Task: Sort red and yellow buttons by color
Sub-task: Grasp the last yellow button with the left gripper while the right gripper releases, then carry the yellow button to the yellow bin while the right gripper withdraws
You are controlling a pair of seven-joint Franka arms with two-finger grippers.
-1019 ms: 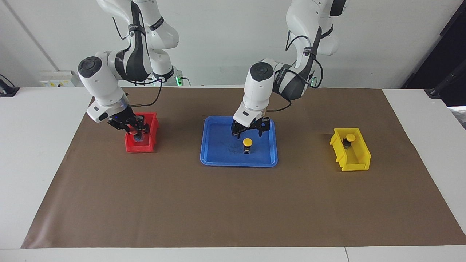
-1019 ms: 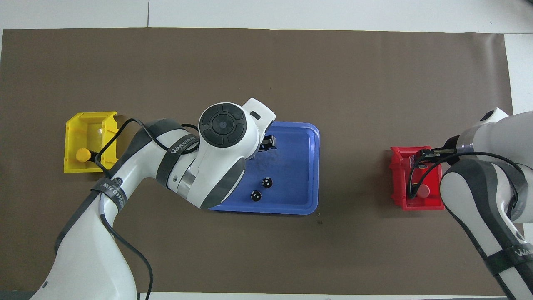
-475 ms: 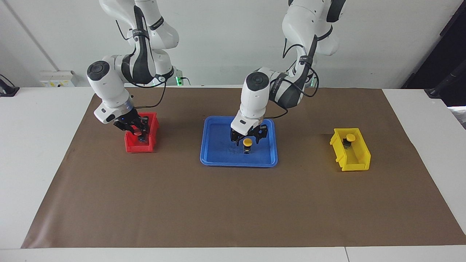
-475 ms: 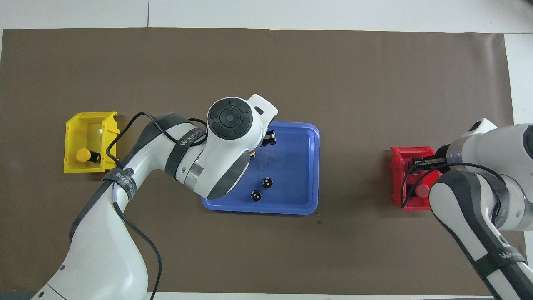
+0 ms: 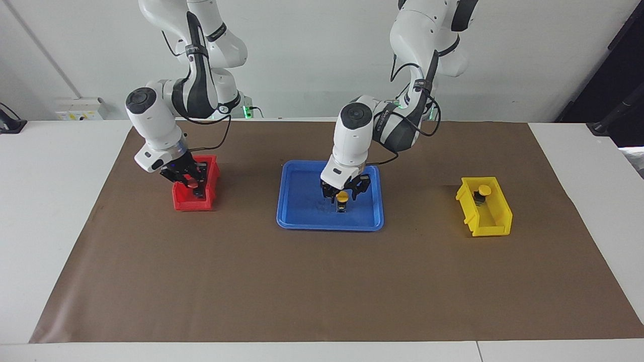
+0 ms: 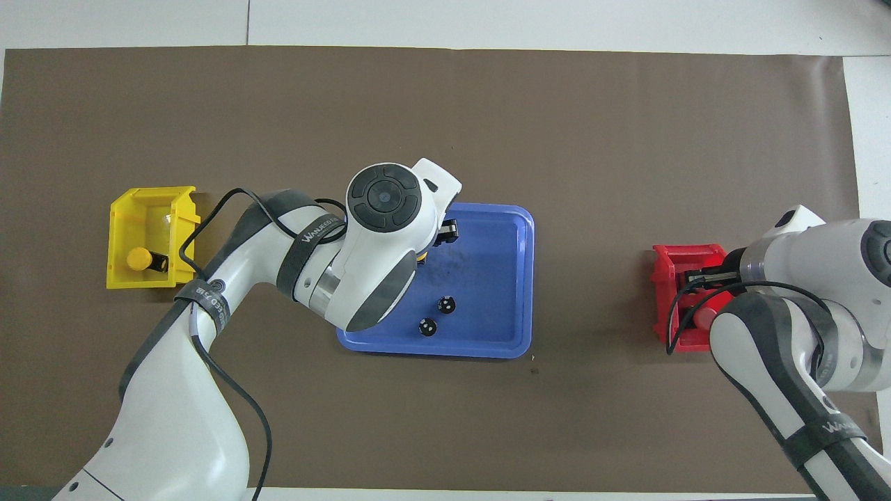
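Note:
A yellow button (image 5: 342,196) stands upright on the blue tray (image 5: 302,221) in the middle of the table. My left gripper (image 5: 342,194) is down around its cap. In the overhead view the left wrist hides that button almost wholly. My right gripper (image 5: 190,182) is low in the red bin (image 5: 182,203), shut on a red button (image 5: 193,185). A second red button (image 6: 704,319) lies in the red bin (image 6: 665,292), nearer to the robots than the right gripper (image 6: 692,278). Another yellow button (image 5: 484,190) lies in the yellow bin (image 5: 495,223).
Two dark cylinders with silvery tops (image 6: 446,304) (image 6: 427,326) stand on the blue tray (image 6: 515,278), nearer to the robots than the yellow button there. The yellow bin (image 6: 150,209) is at the left arm's end and the red bin at the right arm's end of the brown mat (image 5: 322,281).
My left gripper has come down around the yellow button on the tray. My right gripper has come down into the red bin, still holding the red button.

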